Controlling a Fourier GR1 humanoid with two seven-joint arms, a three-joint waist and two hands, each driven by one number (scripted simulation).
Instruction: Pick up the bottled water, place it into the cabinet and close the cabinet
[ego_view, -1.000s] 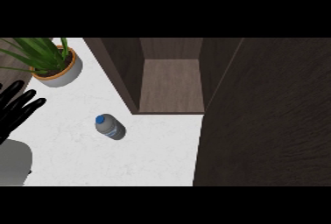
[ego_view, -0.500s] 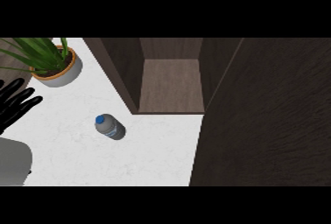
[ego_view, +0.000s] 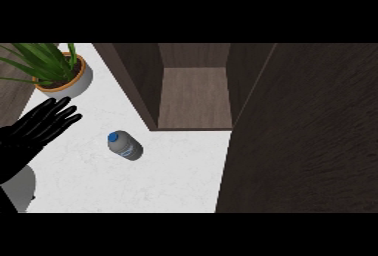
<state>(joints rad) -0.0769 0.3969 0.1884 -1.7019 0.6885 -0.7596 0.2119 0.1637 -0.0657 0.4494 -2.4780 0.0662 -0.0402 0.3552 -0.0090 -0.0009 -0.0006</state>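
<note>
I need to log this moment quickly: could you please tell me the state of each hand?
Left hand: open, fingers spread, holding nothing, left of the bottled water.
Right hand: not in view.

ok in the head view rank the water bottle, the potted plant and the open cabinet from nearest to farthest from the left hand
From the left hand, at the view's left edge:
1. Water bottle, just to its right on the counter.
2. Potted plant, beyond the fingertips at the far left; close to the bottle's distance.
3. Cabinet, farther right, door open.
</note>
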